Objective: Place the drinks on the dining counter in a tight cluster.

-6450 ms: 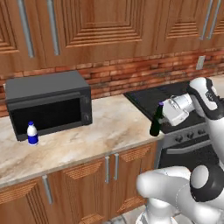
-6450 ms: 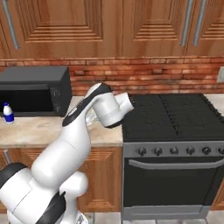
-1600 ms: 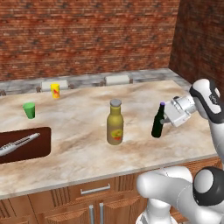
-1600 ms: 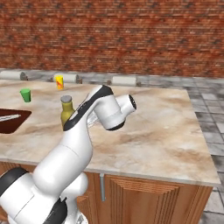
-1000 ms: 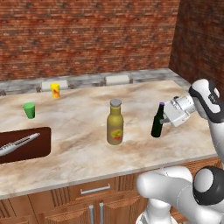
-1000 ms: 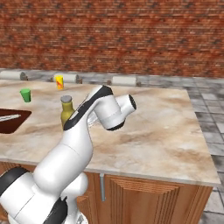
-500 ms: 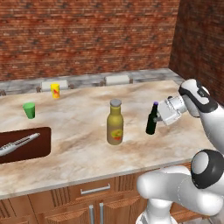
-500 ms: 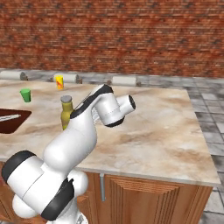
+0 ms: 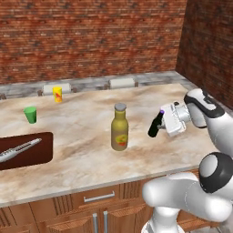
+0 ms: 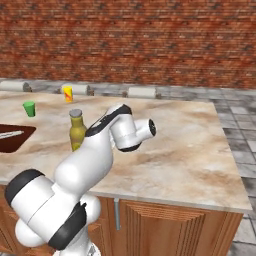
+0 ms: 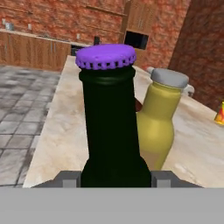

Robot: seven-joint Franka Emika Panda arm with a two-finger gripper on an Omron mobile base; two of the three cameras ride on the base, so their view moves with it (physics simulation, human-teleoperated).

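Landmark: olive-yellow bottle [image 9: 119, 127], upright on the surface [image 9: 82, 150].

- Right of the bottle: the tool [image 9: 169, 123] grips a dark bottle with purple cap [image 9: 155, 124], tilted, near the landmark but apart from it; a bare gap lies between them.
- Beyond the dark bottle, right of the landmark: open marble to the surface's end.
- In front of the landmark: a bare strip runs to the near edge.
- Left of the landmark: wide open marble, then a dark cutting board with a knife on it.
- Behind and left of it: green cup [image 9: 30, 114] and yellow cup [image 9: 57, 94], well apart from the landmark.
- Behind it: clear marble back to the counter's far edge.
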